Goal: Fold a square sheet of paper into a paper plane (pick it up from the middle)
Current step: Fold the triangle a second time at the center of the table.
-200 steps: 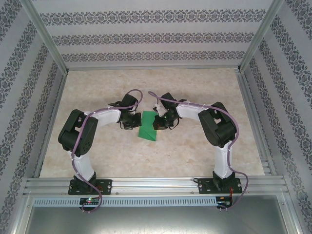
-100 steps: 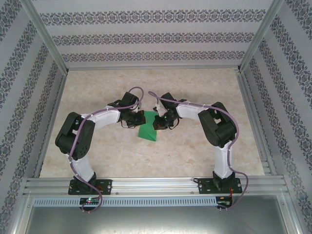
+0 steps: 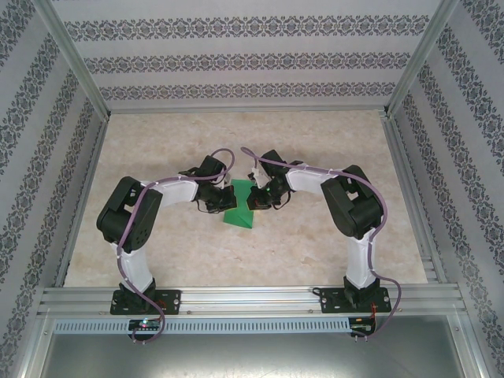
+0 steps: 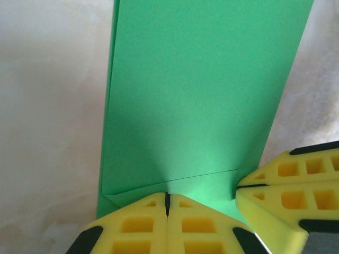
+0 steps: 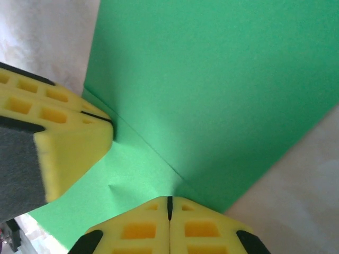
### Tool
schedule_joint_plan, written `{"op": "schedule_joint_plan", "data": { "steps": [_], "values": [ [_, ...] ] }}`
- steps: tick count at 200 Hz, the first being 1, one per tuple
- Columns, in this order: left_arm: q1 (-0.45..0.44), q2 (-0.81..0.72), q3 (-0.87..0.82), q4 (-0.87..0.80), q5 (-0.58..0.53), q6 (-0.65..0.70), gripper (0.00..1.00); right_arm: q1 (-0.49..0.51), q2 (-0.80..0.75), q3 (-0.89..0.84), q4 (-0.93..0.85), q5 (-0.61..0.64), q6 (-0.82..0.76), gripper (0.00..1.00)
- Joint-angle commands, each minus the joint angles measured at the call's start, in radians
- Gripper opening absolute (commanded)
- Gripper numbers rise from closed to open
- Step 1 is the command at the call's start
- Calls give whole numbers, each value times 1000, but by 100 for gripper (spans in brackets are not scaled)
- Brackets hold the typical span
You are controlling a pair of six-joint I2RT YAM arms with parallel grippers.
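L gripper [image 4: 167,197] has slid onto the thin bright green folded paper [image 4: 201,90] beside R gripper [image 5: 170,200], both w/ jaws shut

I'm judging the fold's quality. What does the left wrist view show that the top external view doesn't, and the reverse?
Left wrist adds: a fine crease line across the green paper just ahead of the shut left hand, the right hand's fingers beside it. Top external adds: the left arm, the right arm and patterned walls. Both: the green paper on the table, both hands meeting at it.
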Motion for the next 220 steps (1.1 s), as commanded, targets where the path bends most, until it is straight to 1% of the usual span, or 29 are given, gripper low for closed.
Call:
{"op": "schedule_joint_plan", "data": {
  "steps": [1,32,65,88,112,134,220],
  "values": [
    [-9,21,-54,-39,-35,3,0,-12,-85,-13,39,-68,28,5],
    [-9,17,-77,-32,-49,-1,0,8,-178,-87,78,-33,110,5],
    [-10,19,-83,-32,-58,-5,0,81,-242,-154,57,100,207,1],
    [-9,13,-91,-29,-63,-8,0,119,-266,-178,52,139,246,0],
    [-9,13,-97,-21,-58,-11,0,158,-250,-165,47,147,256,0],
    [-9,17,-101,-8,-54,-18,0,173,-216,-145,45,155,260,0],
    [-9,16,-117,10,-46,-25,0,185,-129,-70,15,217,256,0]
  ]
}}
